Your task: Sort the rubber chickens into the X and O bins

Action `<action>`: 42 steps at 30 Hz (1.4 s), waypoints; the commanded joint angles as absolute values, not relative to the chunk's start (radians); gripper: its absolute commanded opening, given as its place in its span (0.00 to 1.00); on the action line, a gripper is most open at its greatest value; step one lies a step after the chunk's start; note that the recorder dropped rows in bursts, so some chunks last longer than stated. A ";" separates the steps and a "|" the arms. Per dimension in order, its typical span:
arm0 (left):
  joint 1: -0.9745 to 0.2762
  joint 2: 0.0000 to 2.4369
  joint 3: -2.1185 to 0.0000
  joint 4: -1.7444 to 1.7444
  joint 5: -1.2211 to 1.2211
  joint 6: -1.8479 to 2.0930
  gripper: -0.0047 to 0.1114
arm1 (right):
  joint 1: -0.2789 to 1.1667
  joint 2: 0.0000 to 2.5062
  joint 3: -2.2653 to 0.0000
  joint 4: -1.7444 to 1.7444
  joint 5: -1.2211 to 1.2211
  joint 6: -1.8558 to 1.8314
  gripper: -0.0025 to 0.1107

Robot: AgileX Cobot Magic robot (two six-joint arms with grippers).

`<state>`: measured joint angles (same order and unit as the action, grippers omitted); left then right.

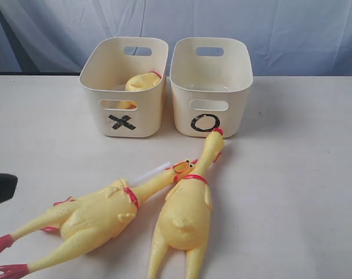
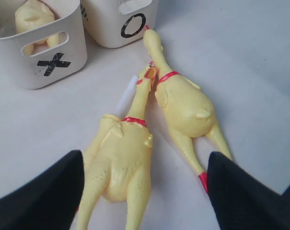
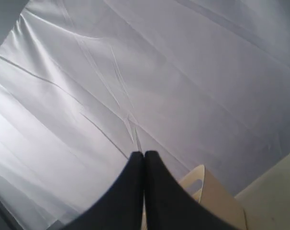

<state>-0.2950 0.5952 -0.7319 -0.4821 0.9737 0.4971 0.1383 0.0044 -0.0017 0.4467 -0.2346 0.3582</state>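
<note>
Found the left end effector (image 2: 142, 160) spread wide above the two whole chickens, gripping nothing, with only its dark fingers (image 2: 44, 191) showing in the wrist view. Found the right end effector (image 3: 144, 154) pinched fully closed and empty, aimed at the cloth backdrop (image 3: 135, 72), with just a corner of a bin in sight.

Saw the left chicken (image 1: 94, 218) and the right chicken (image 1: 185, 215) lying side by side on the worktop (image 1: 292, 192) in front of the bins, necks angled together, the left one's beak touching the right one's collar. Saw the right one's comb right up against the O bin (image 1: 222, 87). Spotted a headless body (image 1: 142, 82) already inside the X bin (image 1: 124, 125).

Judged crowding the main danger: closing on either body could catch or drag its neighbour. Expected soft, rounded rubber to squirm out of a pinch across the belly. Feared a hold at neck or legs leaving the long body dangling, liable to clip a rim on the way in. Reckoned on a shove to the O bin too, given the head resting there.

Could not tell the attachment of the white tube (image 1: 147, 174) poking out behind the left chicken's neck. Lost the right chicken's feet below the exterior view. Could not see the whole floor of the O bin. Found no sign of the right arm in the exterior view — only a dark sliver at its left edge, probably the left arm.
</note>
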 commanded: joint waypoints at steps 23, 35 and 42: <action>-0.292 0.361 -0.628 -0.484 0.989 0.475 0.62 | 0.140 0.623 -0.626 0.565 0.550 -0.103 0.02; -0.292 0.361 -0.628 -0.473 0.989 0.475 0.62 | 0.140 1.118 -0.840 0.731 0.778 -0.240 0.02; -0.292 0.361 -0.628 -0.473 0.989 0.475 0.62 | 0.142 1.328 -0.845 0.762 0.775 -0.261 0.07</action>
<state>-0.2950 0.3672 -0.6297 -0.4727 0.9921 0.4798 0.1383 1.2626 -0.8381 0.7399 0.7773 -0.2402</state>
